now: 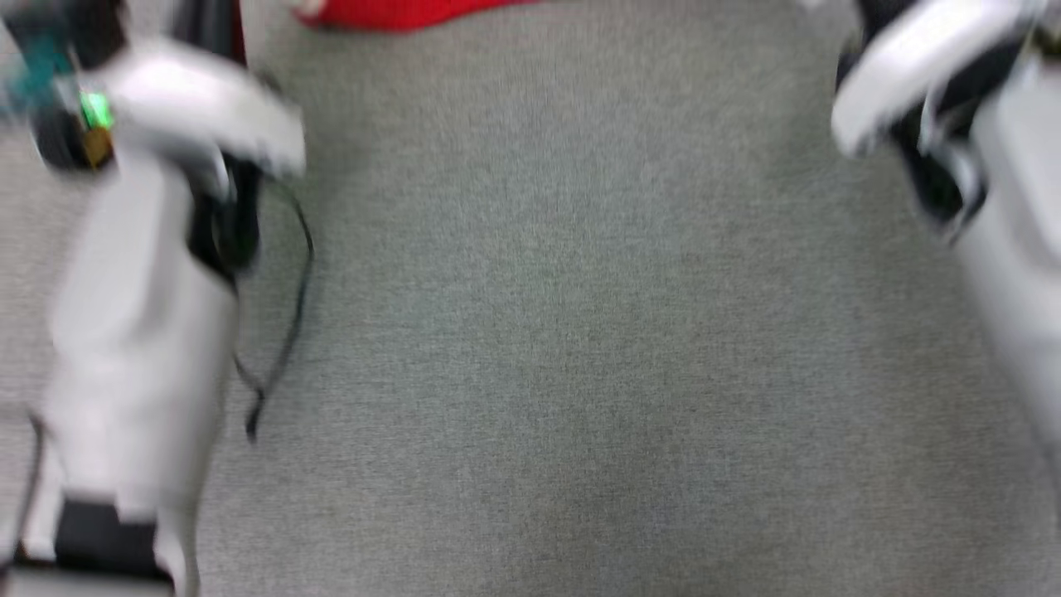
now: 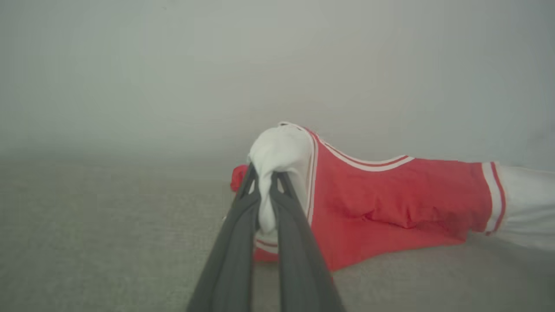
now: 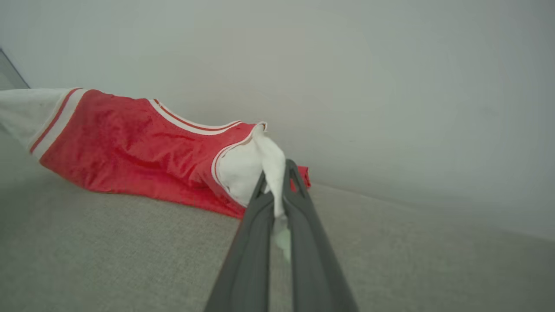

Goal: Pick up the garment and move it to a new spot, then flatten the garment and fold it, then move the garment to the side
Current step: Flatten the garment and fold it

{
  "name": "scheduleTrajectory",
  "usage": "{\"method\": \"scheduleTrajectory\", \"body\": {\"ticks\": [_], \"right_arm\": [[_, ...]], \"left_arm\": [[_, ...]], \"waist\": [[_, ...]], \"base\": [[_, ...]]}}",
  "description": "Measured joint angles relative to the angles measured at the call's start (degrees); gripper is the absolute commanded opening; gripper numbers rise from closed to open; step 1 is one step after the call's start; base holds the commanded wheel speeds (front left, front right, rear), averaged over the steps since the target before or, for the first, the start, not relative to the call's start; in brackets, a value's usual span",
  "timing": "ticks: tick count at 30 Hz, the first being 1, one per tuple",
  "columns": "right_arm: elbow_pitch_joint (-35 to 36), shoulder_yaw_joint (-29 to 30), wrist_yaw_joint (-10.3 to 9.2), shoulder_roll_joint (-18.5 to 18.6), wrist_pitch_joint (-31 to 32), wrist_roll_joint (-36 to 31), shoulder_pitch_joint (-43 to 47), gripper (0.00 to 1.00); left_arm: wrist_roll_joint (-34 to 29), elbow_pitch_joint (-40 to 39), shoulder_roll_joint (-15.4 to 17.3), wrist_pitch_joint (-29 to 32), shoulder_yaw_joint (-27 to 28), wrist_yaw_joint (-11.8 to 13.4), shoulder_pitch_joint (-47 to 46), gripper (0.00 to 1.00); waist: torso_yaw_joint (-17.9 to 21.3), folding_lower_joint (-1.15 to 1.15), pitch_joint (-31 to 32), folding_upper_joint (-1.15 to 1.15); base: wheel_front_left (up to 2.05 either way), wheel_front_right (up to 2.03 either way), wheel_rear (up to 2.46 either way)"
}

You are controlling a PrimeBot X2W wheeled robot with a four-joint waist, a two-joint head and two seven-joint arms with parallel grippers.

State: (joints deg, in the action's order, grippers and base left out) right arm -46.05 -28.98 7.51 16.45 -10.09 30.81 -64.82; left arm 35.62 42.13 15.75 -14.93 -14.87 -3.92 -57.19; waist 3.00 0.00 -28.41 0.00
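The garment (image 2: pixel 381 203) is a red jersey with white sleeves and red-and-white stripe trim, held up between my grippers above the grey fabric surface. My left gripper (image 2: pixel 262 184) is shut on a bunched white sleeve at one end of it. My right gripper (image 3: pixel 275 180) is shut on the other white sleeve, and the red body of the garment (image 3: pixel 130 147) runs off to the left in that view. In the blurred head view a strip of the garment (image 1: pixel 398 12) shows at the top edge, with both pale forearms at the sides.
The grey fabric surface (image 1: pixel 580 332) spreads wide below the garment. A plain pale wall (image 3: pixel 390 86) rises just behind the garment. A thin black cable (image 1: pixel 286 332) hangs beside my left forearm (image 1: pixel 141 315); my right forearm (image 1: pixel 1011 249) is at the right edge.
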Motion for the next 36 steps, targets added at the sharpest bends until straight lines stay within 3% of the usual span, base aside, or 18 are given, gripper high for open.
{"method": "scheduleTrajectory", "body": {"ticks": [10, 16, 19, 27, 32, 33, 34, 35, 36], "right_arm": [[11.3, 5.7, 0.0, 2.0, 0.2, 2.6, 27.9, 0.0], [20.9, 13.9, -0.01, 2.2, 3.5, 0.6, 44.6, 0.0], [27.1, 19.5, -0.01, 0.4, 6.4, -1.6, 53.6, 0.0], [44.1, 32.1, 0.0, -8.7, 17.7, -7.3, 74.4, 0.0], [49.8, 35.2, 0.0, -12.0, 24.3, -9.6, 83.2, 0.0], [50.3, 35.6, 0.0, -12.4, 25.3, -9.9, 84.4, 0.1], [50.9, 35.9, 0.0, -12.7, 26.0, -10.0, 85.2, 0.42], [51.4, 36.0, 0.0, -12.8, 26.4, -10.0, 85.7, 1.0], [51.7, 36.1, 0.0, -13.0, 26.6, -10.1, 85.8, 1.0]], "left_arm": [[-0.1, -18.1, -0.3, 0.2, 2.7, 4.9, 30.8, 0.0], [1.0, -27.0, 1.0, 3.4, 3.1, 9.2, 46.6, 0.0], [1.1, -31.5, 1.9, 5.6, 2.9, 11.2, 53.1, 0.0], [1.3, -40.1, 3.8, 10.8, 2.3, 16.2, 65.9, 0.0], [1.0, -43.3, 4.4, 12.0, 2.2, 17.9, 69.8, 0.0], [1.1, -43.7, 4.3, 12.3, 2.0, 18.1, 70.1, 0.0], [0.8, -44.1, 4.3, 12.3, 1.7, 18.1, 70.2, 0.0], [0.8, -44.6, 4.4, 12.3, 1.6, 18.3, 70.2, 0.0], [0.8, -44.9, 4.3, 12.5, 1.5, 18.5, 70.2, 0.0]], "waist": [[-0.3, -0.01, 10.8, 0.0], [-0.1, -0.01, 17.0, 0.0], [-0.3, -0.02, 19.8, 0.0], [-1.2, -0.02, 24.9, 0.0], [-1.9, -0.02, 26.4, 0.0], [-2.0, -0.02, 26.6, 0.0], [-2.2, -0.02, 26.7, 0.0], [-2.3, -0.02, 26.7, 0.0], [-2.4, -0.02, 26.7, 0.0]], "base": [[0.0, 0.0, 0.0], [0.0, 0.0, 0.0], [0.0, 0.0, 0.0], [0.0, 0.0, 0.0], [0.0, 0.0, 0.0], [0.0, 0.0, 0.0], [0.0, 0.0, 0.0], [0.0, 0.0, 0.0], [0.0, 0.0, 0.0]]}}
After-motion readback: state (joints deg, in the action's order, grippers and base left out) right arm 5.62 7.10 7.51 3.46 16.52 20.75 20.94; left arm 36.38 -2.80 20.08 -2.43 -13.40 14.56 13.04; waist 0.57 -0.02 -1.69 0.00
